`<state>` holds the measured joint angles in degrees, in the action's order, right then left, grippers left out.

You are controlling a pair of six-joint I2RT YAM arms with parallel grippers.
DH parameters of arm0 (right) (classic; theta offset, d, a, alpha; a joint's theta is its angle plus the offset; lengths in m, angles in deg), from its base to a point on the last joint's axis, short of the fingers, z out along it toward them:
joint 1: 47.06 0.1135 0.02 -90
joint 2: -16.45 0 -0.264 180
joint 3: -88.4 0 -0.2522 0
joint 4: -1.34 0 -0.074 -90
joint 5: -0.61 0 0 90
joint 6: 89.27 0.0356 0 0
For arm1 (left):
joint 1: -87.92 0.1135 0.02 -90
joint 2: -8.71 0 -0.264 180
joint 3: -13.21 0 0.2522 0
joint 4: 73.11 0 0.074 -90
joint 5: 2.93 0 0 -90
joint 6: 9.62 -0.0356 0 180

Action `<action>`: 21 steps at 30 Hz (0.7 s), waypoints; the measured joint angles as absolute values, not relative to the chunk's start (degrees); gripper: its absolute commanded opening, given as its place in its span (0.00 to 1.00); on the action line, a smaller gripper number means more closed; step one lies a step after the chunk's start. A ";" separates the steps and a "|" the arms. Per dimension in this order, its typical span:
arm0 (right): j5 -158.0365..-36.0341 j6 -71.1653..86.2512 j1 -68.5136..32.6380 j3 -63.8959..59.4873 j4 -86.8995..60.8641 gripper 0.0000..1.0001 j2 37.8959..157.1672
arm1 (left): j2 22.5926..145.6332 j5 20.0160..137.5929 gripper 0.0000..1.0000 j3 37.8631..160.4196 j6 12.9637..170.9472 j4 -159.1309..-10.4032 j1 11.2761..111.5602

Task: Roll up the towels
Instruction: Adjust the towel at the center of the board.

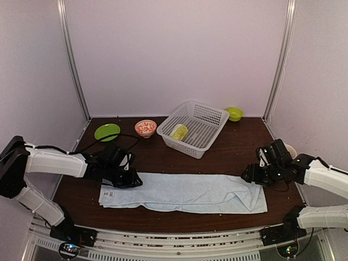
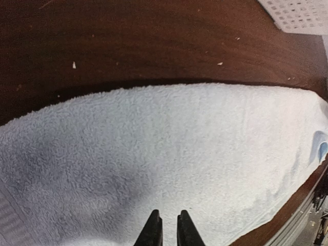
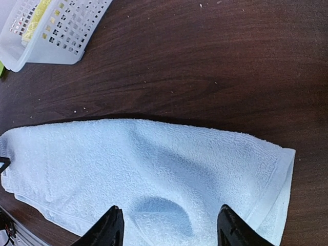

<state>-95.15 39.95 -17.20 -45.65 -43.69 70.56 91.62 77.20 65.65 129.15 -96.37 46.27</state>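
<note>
The pale blue towel [image 1: 185,193] lies flat as a long strip across the front of the table. My left gripper [image 1: 130,179] is over its left end; in the left wrist view the gripper [image 2: 168,219] is shut, its jaws a narrow slit apart with nothing between them, just above the towel [image 2: 179,143]. My right gripper [image 1: 253,176] is over the towel's right end; in the right wrist view the gripper [image 3: 169,211] is partly open above the towel [image 3: 154,169], which has a small bump between the jaws. The yellow towel [image 1: 179,131] lies rolled inside the basket.
A white mesh basket [image 1: 209,117] stands at the back centre, also in the right wrist view [image 3: 61,41]. A green plate [image 1: 107,131] and a red-patterned bowl [image 1: 145,128] sit at the back left. A small green bowl [image 1: 234,113] sits at the back right. Walls enclose the table.
</note>
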 measured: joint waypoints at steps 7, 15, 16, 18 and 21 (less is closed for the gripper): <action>-92.07 39.80 -15.25 -41.26 -44.13 0.68 72.87 | 95.40 80.61 0.00 63.86 128.67 -97.09 47.56; -89.51 39.69 -15.19 -39.84 -45.07 0.71 78.23 | 86.92 81.63 0.00 55.27 128.97 -94.38 60.19; -89.34 39.67 -15.19 -39.47 -45.11 0.71 78.99 | 85.79 82.38 0.00 54.89 128.89 -95.60 61.00; -89.32 39.71 -15.19 -38.73 -45.04 0.71 80.55 | 83.36 84.17 0.00 54.61 128.60 -99.38 62.22; -89.67 39.99 -15.16 -38.42 -44.37 0.68 82.95 | 80.85 86.79 0.00 54.92 127.75 -104.63 62.97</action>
